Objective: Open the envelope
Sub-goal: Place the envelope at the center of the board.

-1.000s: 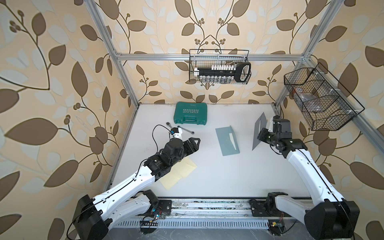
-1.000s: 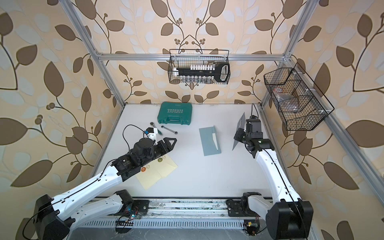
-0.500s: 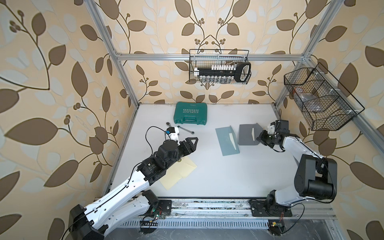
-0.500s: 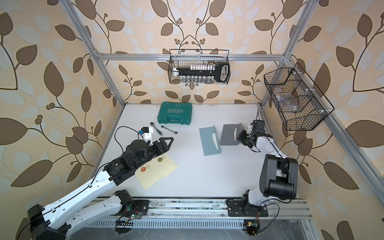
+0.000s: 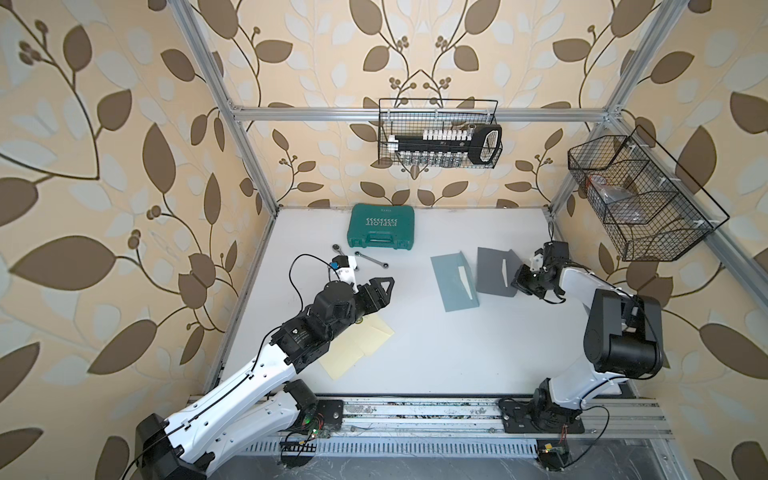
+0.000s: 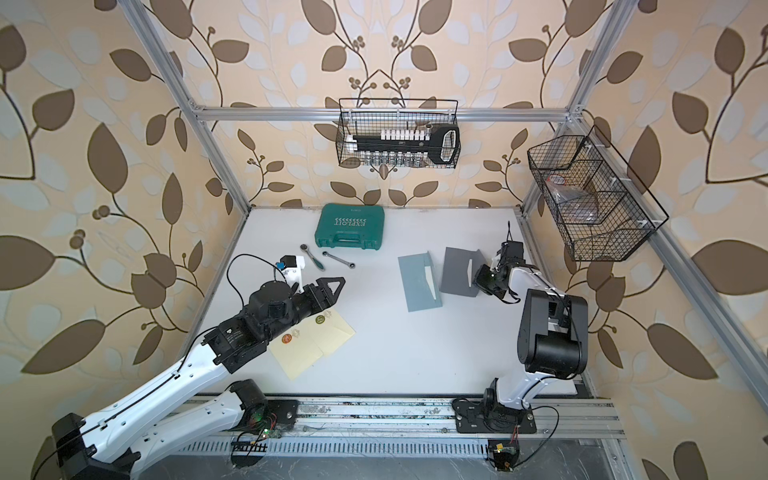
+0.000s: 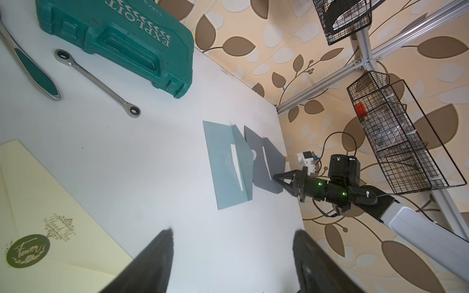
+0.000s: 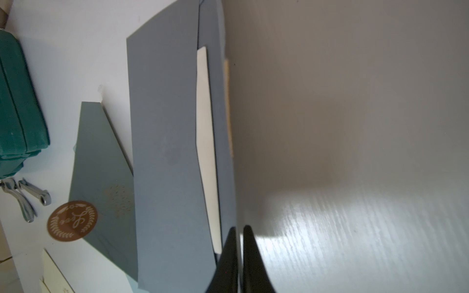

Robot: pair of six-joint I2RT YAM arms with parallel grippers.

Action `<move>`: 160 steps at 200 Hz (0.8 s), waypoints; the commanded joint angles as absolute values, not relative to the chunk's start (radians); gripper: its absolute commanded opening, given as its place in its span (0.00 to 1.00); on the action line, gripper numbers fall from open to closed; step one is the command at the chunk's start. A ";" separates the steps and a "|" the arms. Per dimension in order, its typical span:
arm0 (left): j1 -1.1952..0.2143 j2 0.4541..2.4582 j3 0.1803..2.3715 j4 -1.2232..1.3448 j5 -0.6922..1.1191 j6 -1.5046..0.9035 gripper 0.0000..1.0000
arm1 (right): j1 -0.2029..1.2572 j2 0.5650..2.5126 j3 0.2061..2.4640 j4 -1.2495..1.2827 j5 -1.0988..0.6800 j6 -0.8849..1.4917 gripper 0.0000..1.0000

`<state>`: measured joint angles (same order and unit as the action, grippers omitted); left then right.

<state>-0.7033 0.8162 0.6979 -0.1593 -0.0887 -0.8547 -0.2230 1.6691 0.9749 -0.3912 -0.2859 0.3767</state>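
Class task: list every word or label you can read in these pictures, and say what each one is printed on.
"EXPLOIT": lid of the green plastic tool case.
"Thank You": gold script on the cream paper envelope.
"Love": on the round brown sticker.
Script word on the round green sticker: not clearly legible.
Small print above "EXPLOIT": too small to read.

The left arm (image 5: 249,376) hides part of the cream envelopes (image 5: 374,334).
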 commanded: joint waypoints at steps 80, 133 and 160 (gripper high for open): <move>-0.699 0.833 0.710 -0.185 -0.131 -0.833 0.78 | -0.222 1.441 0.913 -0.428 -0.230 0.519 0.54; -0.680 0.916 0.738 -0.336 -0.220 -0.911 0.85 | -0.147 1.094 0.725 -0.275 -0.506 0.655 0.73; -0.614 0.991 0.769 -0.435 -0.178 -0.957 0.86 | 0.086 1.124 0.751 -0.246 -0.533 0.649 0.75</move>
